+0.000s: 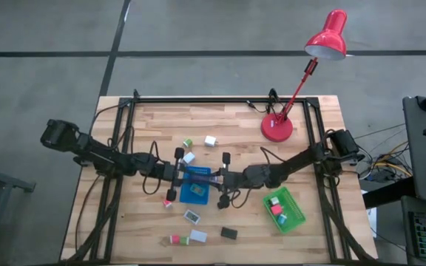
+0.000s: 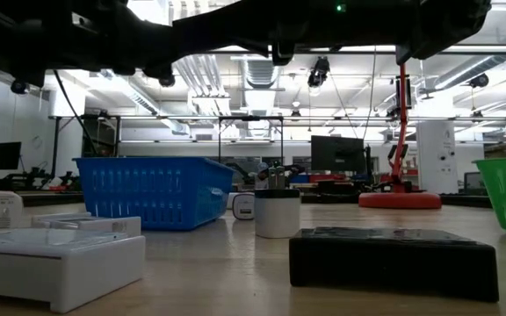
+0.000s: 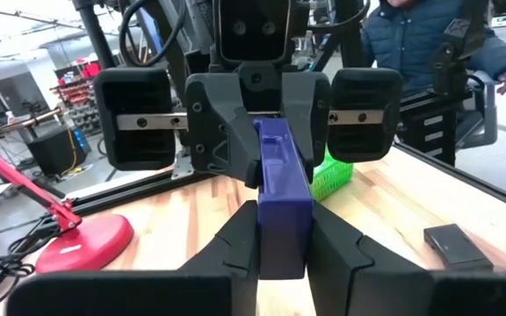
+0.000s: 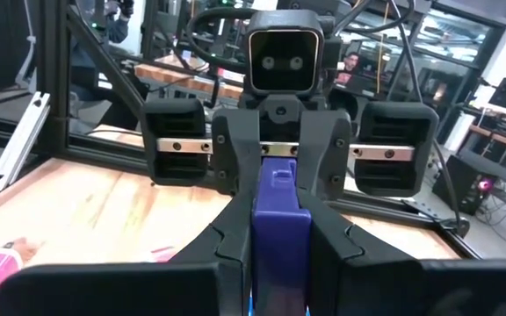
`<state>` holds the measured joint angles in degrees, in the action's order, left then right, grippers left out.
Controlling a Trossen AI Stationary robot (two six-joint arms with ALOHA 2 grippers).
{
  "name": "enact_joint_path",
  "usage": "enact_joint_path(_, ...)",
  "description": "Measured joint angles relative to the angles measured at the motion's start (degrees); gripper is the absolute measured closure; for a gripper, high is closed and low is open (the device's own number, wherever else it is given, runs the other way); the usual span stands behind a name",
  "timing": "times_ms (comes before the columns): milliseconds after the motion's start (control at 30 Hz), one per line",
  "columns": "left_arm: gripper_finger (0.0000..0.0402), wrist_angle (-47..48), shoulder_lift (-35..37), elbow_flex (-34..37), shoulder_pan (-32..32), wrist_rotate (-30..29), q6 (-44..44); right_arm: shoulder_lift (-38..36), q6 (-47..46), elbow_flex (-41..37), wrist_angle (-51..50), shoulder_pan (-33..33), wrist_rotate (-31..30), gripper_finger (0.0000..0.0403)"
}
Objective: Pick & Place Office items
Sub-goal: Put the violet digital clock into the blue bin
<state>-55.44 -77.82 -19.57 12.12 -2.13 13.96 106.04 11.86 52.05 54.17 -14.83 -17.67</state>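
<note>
Both my grippers, left gripper (image 3: 284, 241) and right gripper (image 4: 281, 246), pinching one navy block (image 3: 281, 189) above blue tray (image 1: 194, 193). Few items binned in green tray (image 1: 296, 220); most left scattered.

Navy block (image 3: 281, 197), blue tray (image 1: 194, 193), green tray (image 1: 285, 210), red lamp (image 1: 309, 66), black box (image 1: 228, 233), light wood table (image 1: 228, 118)

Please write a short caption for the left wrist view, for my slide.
Both grippers, left and right, grip one navy block between their fingers above the table.
</note>
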Motion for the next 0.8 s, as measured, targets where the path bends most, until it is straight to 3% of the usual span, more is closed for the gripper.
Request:
enact_joint_path(300,0.0341,0.24,0.00,0.02,0.00,-0.27,-0.45,0.00,-0.55,0.00,-0.35,0.22,-0.05,0.0348)
enact_joint_path(567,0.0341,1.13,0.02,0.04,-0.07,-0.81,-1.09,0.09,-2.21,0.00,-0.41,0.27,-0.48,0.0236)
enact_joint_path(800,0.0341,2.76,0.03,0.05,-0.07,-0.57,-1.38,0.09,-2.25,0.00,-0.41,0.16,0.14,0.0166)
